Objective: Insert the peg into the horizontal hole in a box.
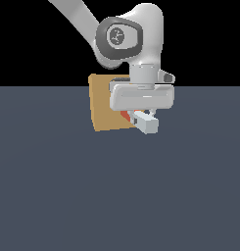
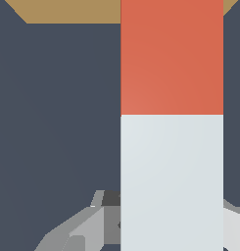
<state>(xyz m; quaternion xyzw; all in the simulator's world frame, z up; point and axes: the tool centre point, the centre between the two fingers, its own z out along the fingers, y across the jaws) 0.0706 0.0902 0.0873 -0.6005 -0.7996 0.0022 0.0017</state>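
Peg [image 1: 141, 119] (pincer-held [image 1: 143, 116]) at box [image 1: 103, 105]

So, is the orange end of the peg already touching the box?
Cannot tell. In the exterior view the gripper hides where the peg meets the box; in the wrist view the peg's orange end runs out of frame.

1. The exterior view faces the arm from slightly above, at middle distance, across the dark floor [image 1: 116, 196].
2. The wrist view looks along the peg [image 2: 171, 122], very close.
3. Both views share the peg [image 1: 143, 121] and the box [image 1: 102, 105].
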